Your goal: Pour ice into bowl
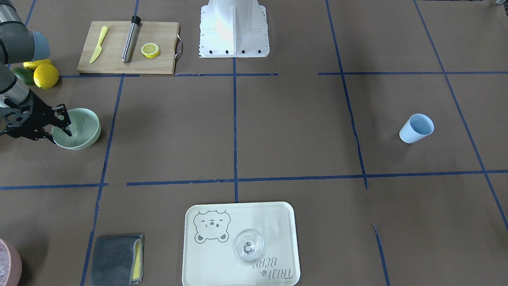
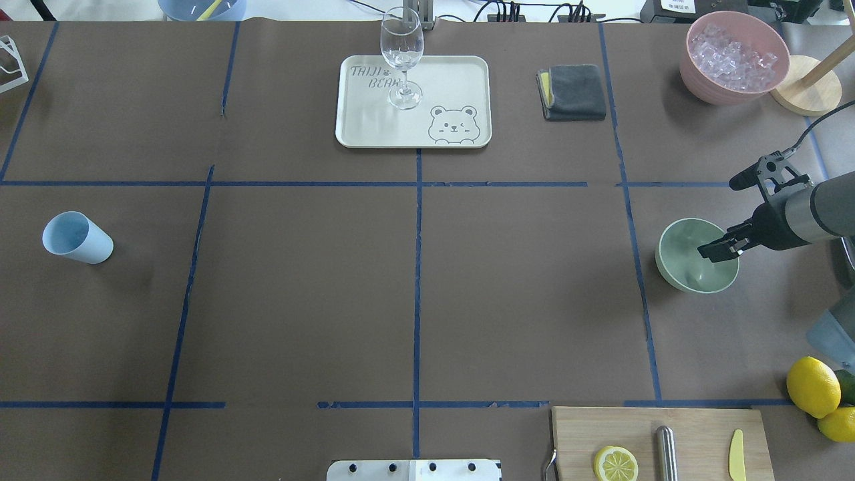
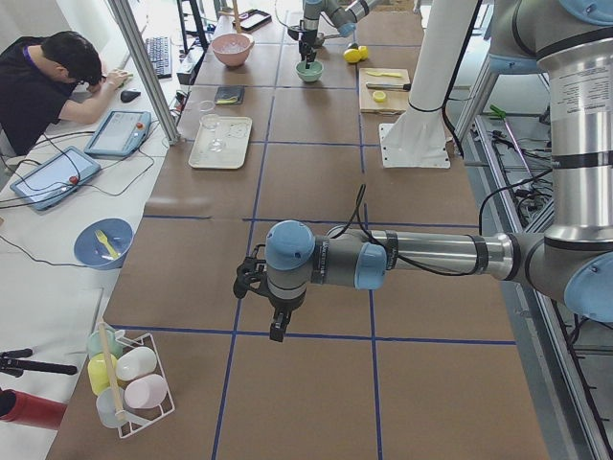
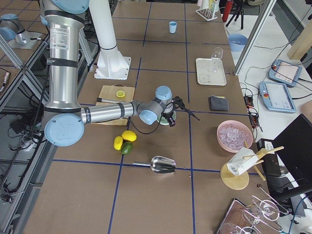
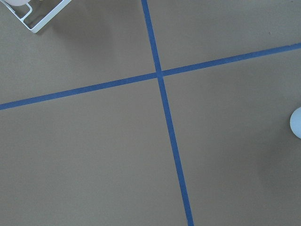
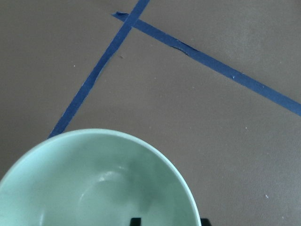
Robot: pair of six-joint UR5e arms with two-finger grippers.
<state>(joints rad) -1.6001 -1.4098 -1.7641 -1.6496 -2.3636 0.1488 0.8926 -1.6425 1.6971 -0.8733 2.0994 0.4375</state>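
Observation:
The pale mint-green bowl [image 2: 688,270] stands at the table's right side and looks empty in the right wrist view [image 6: 94,188]. My right gripper [image 2: 716,252] is open and straddles the bowl's rim, one finger inside and one outside, as the front view [image 1: 60,135] also shows. The ice is in view. The blue cup [image 2: 77,238] stands far off on the left. My left gripper [image 3: 278,331] hangs above bare table near the left end; I cannot tell whether it is open or shut.
A pink container [image 2: 735,57] of icy chunks stands at the far right. A metal scoop [image 4: 163,165] lies near the lemons [image 2: 811,386]. A cutting board [image 2: 695,434], a grey cloth [image 2: 574,92] and a tray [image 2: 347,100] with a wine glass [image 2: 403,60] surround the middle.

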